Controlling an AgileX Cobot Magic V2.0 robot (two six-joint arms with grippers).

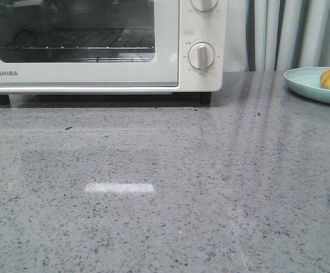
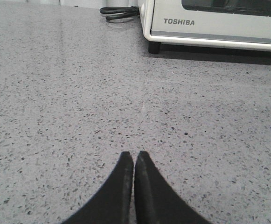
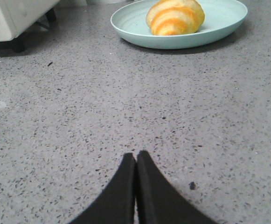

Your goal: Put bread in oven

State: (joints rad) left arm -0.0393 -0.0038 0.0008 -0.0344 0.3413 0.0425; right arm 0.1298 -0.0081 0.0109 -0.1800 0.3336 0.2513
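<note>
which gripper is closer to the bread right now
Right. The right gripper faces the bread on its plate across open countertop; the left gripper sees only the oven, no bread.

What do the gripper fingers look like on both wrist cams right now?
The left gripper and the right gripper look alike: each shows two matte black fingers, broad at the base and curving to narrow pointed tips. No markings, cables or pads are visible on them, and the arms themselves are out of view.
</note>
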